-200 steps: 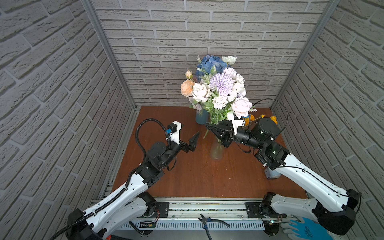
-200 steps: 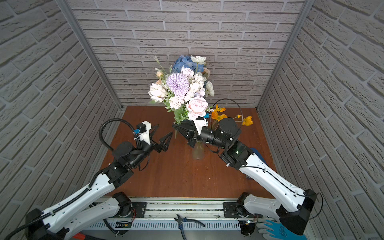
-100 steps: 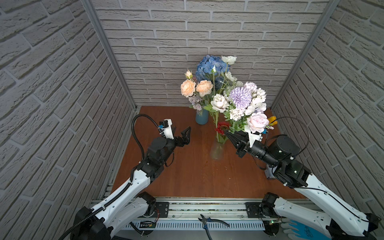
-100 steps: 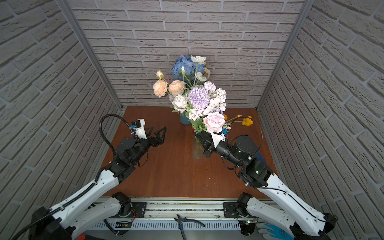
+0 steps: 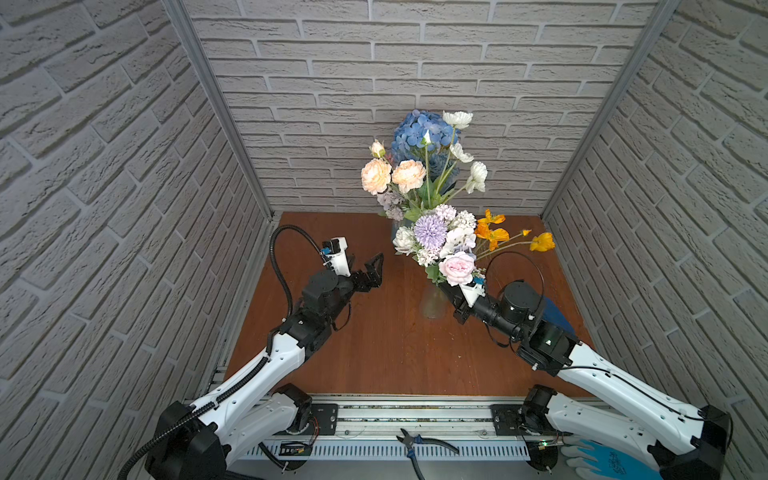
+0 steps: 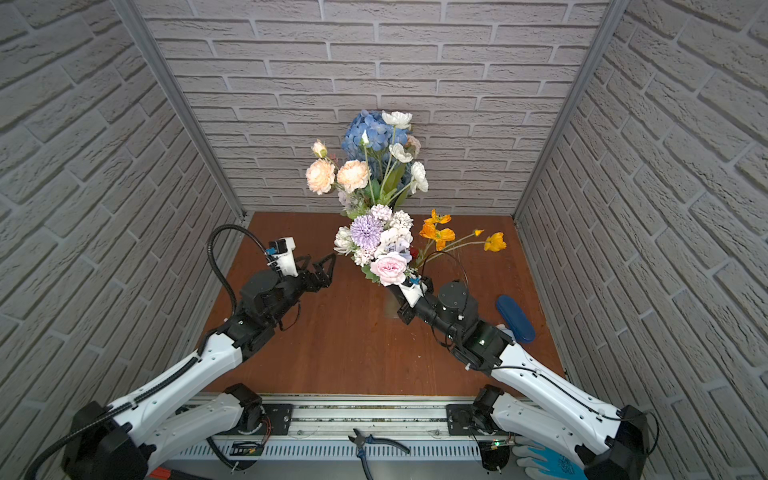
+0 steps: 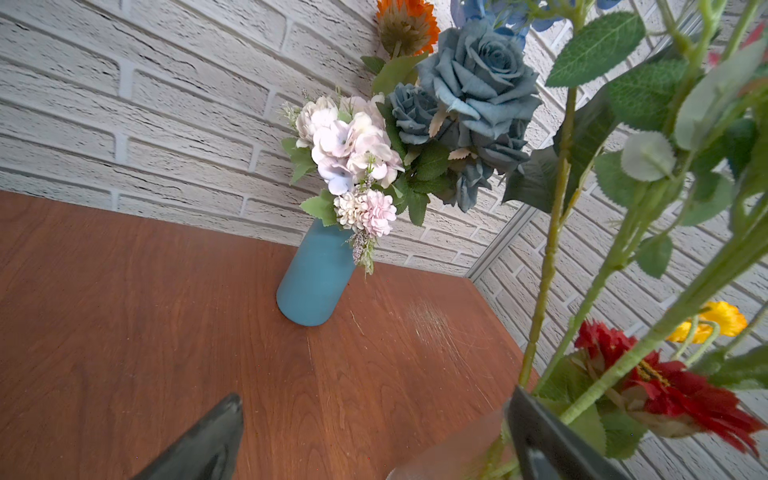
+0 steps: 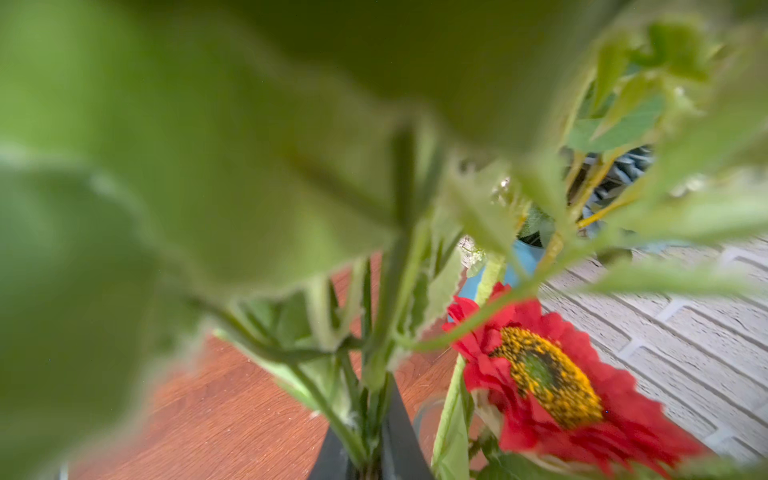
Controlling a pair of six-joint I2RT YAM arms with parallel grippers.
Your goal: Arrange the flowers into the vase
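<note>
I can read no text, label, brand or number anywhere from here. The only print I can spot is a dark marking on the blue glove (image 5: 602, 459), seen in both top views, and it is too small to make out.

Lab test cell: faux-brick panels (image 5: 415, 62), aluminium rail (image 5: 415, 412).

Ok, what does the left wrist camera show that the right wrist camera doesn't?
Only left wrist: dusty-blue fabric roses, an orange daisy, a yellow poppy, and the open left gripper. Only right wrist: the right gripper shut on green bunch stems. Both: the red yellow-centred daisy, brown wooden table, matte teal vase.
</note>
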